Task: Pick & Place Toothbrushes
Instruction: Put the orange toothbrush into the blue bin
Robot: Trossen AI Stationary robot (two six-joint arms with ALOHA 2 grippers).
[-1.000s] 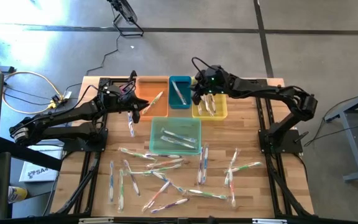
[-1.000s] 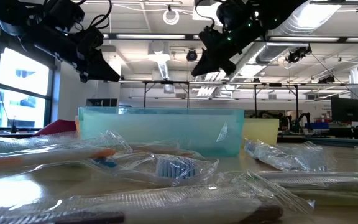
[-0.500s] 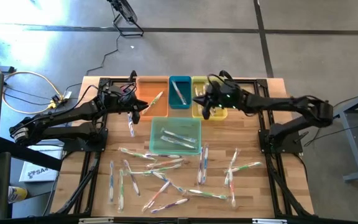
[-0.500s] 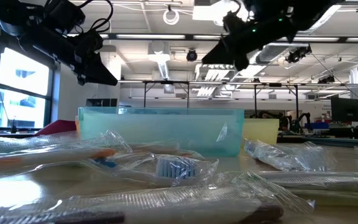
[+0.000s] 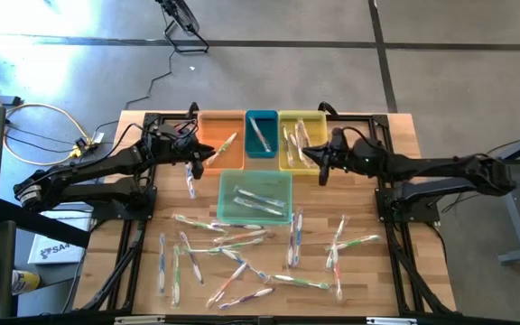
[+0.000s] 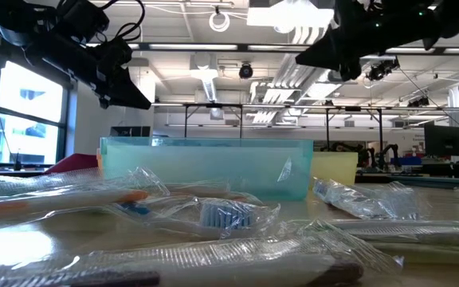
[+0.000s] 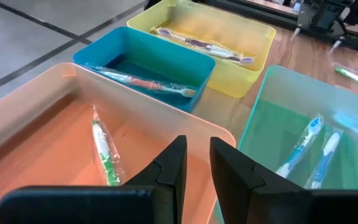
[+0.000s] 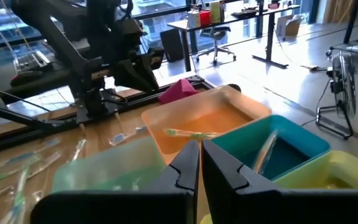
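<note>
Left pincer (image 5: 208, 155) part-open, empty, over orange bin (image 5: 219, 135); right pincer (image 5: 312, 155) clenched, empty, by yellow bin (image 5: 289, 122).

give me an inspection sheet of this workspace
surface: wooden slatted table, partly covered at the front.
job's things: thin wrapped plastic toothbrushes scattered loose; more lie in the orange bin, blue bin, yellow bin and pale green bin.
clutter: a pink object by the orange bin.
grippers: left gripper over the orange bin's edge, holding nothing visible; right gripper shut and empty beside the yellow bin.
cables: yellow and black cables left of the table.
surroundings: grey floor, desks and chairs beyond.
</note>
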